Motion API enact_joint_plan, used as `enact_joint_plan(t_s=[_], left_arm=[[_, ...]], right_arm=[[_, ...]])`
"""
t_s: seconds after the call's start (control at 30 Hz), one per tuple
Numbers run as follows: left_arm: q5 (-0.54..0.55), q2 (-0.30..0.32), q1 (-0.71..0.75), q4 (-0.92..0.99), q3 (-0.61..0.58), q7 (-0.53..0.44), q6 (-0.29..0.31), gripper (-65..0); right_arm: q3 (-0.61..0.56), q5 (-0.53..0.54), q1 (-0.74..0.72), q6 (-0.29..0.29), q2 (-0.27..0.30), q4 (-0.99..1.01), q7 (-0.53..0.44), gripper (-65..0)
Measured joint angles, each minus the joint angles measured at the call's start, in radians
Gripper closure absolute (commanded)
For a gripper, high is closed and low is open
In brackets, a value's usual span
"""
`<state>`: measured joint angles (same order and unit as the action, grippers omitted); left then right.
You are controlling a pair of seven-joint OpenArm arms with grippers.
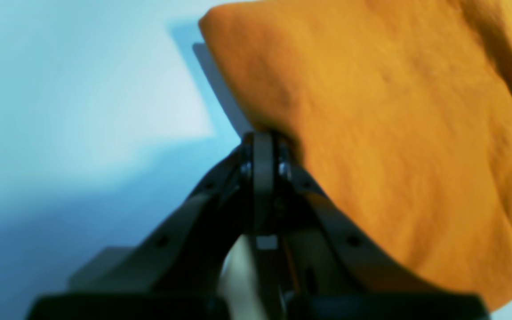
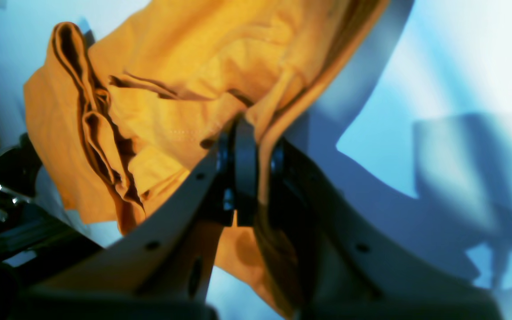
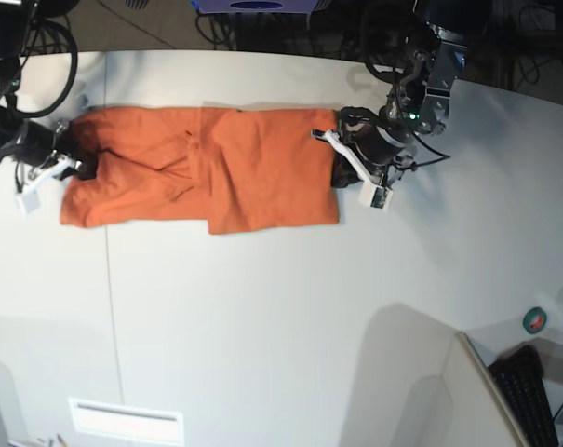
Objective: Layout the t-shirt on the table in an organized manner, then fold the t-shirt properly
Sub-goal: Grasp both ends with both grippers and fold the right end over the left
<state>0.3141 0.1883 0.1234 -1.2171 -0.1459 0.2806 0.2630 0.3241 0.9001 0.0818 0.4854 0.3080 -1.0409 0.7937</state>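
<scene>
The t-shirt (image 3: 207, 177) lies stretched out along the far part of the table (image 3: 281, 317), running across the base view between the two arms. Its base-view left portion is rumpled, with a fold ridge near the middle; the right portion is flatter and reaches further toward the near side.

Left gripper (image 1: 262, 142) — at the base-view right end of the cloth (image 3: 341, 158). Jaws are closed together at the cloth's edge; orange fabric drapes over and to one side of the tips, so it appears to be pinching the hem.

Right gripper (image 2: 247, 133) — at the opposite end (image 3: 72, 166). Jaws are clamped on a bunched fold of the shirt, with fabric passing between the fingers (image 2: 245, 155) and hanging below them. Deep creases run through the cloth beside this grip.

A thin seam line (image 3: 112, 307) crosses the tabletop. A roll of green tape (image 3: 535, 319) and a keyboard (image 3: 528, 396) sit well apart from the shirt.
</scene>
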Motion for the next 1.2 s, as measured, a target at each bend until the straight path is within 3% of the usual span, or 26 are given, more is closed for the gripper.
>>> enact_joint_plan(t_s=[0.17, 0.4, 0.67, 1.2], left_arm=[[0.006, -0.021, -0.054, 0.072, 0.000, -0.019, 0.003, 0.0], [0.001, -0.057, -0.102, 0.104, -0.051, -0.016, -0.002, 0.0], [0.004, -0.071, -0.124, 0.108, -0.124, 0.003, 0.000, 0.0], [0.000, -0.074, -0.126, 0.108, -0.119, 0.006, 0.000, 0.0]], right_arm=[[-0.001, -0.143, 0.023, -0.089, -0.013, -0.140, 0.019, 0.0], [-0.060, -0.343, 0.087, -0.190, -0.081, -0.411, 0.034, 0.0], [-0.190, -0.560, 0.113, -0.184, -0.172, -0.634, 0.048, 0.0], [-0.523, -0.955, 0.096, -0.183, -0.311, -0.738, 0.082, 0.0]])
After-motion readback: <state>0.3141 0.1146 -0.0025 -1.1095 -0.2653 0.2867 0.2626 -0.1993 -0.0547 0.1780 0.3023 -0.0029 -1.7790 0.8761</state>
